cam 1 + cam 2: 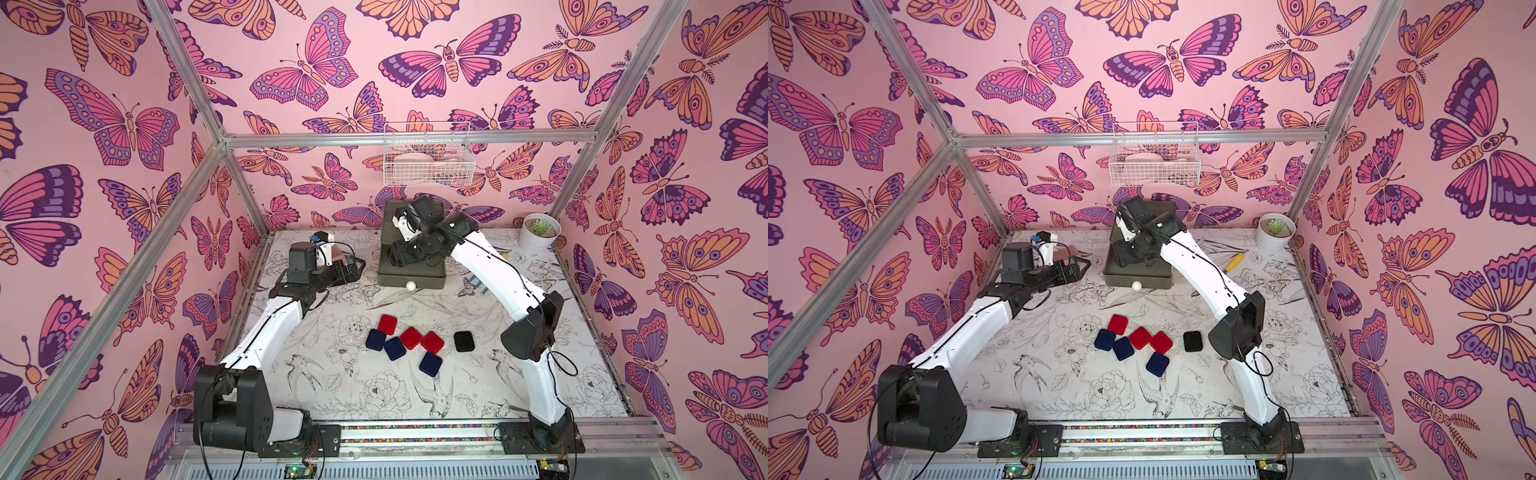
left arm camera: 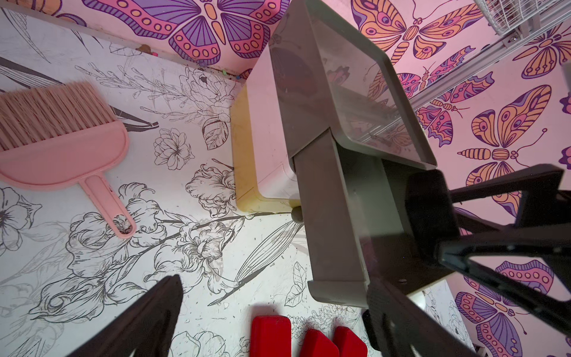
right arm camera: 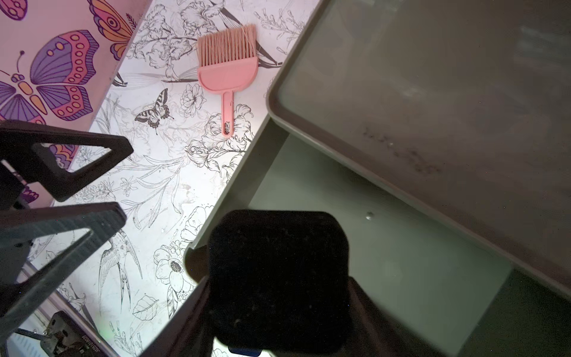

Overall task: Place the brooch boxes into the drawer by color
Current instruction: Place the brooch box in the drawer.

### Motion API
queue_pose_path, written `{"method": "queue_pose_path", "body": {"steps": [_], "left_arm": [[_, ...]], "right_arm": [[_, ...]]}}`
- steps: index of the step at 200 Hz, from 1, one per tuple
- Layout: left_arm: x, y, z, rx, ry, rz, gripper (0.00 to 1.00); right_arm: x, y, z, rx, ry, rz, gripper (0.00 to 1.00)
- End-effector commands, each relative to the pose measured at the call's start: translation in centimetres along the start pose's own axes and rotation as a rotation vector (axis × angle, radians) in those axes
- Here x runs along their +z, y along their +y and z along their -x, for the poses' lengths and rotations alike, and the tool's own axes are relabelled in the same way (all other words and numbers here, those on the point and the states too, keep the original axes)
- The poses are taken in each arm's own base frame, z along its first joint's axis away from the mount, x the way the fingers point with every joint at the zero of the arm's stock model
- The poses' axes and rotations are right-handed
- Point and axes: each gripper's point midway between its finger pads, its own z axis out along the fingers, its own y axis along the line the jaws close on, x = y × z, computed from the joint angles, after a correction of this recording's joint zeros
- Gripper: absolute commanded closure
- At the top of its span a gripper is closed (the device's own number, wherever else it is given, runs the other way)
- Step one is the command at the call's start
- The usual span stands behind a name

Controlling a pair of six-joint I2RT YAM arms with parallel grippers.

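The drawer (image 1: 428, 283) chest stands at the back, its dark grey top tier pulled out, white knob (image 1: 410, 285) forward. My right gripper (image 3: 279, 309) is shut on a black brooch box (image 3: 278, 272), held over the open tier's bare floor (image 3: 386, 247). In both top views the right wrist hides that box. On the table lie three red boxes (image 1: 411, 337), three navy ones (image 1: 395, 348) and a black one (image 1: 464, 341). My left gripper (image 2: 272, 286) stands open and holds nothing, left of the chest (image 2: 333, 216), with the red boxes (image 2: 271, 337) nearer my bases.
A pink hand brush (image 2: 61, 145) lies at the back left, close to the left gripper. A white wire basket (image 1: 428, 156) hangs on the back wall above the chest. A potted succulent (image 1: 539, 232) and a yellow-handled tool (image 1: 1233, 262) sit at the back right.
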Motion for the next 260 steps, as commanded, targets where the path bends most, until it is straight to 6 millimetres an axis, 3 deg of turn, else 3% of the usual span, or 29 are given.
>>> {"method": "queue_pose_path", "body": {"steps": [1, 100, 126, 144, 191, 225, 260], "left_arm": [[0.1, -0.1, -0.3, 0.006, 0.019, -0.006, 0.0], [0.0, -1.3, -0.6, 0.018, 0.034, -0.06, 0.0], [0.0, -1.4, -0.6, 0.019, 0.035, -0.067, 0.0], [0.0, -1.4, -0.7, 0.016, 0.037, -0.068, 0.0], [0.0, -1.5, -0.5, 0.021, 0.034, -0.07, 0.0], [0.0, -1.7, -0.3, 0.022, 0.031, -0.075, 0.0], [-0.1, -1.8, 0.3, 0.023, 0.017, -0.069, 0.0]], "right_arm": [[1.2, 0.1, -0.5, 0.017, 0.027, -0.015, 0.48], [5.0, -1.7, -0.9, 0.02, 0.053, -0.1, 0.44], [5.2, -2.0, -0.7, 0.018, 0.042, -0.117, 0.38], [5.6, -2.3, -0.8, 0.017, 0.047, -0.132, 0.28], [3.7, -1.8, 1.1, -0.001, -0.031, -0.119, 0.22], [0.8, -1.1, 2.9, -0.015, -0.126, -0.095, 0.18], [-2.6, -1.0, 3.3, -0.027, -0.199, -0.093, 0.16]]}}
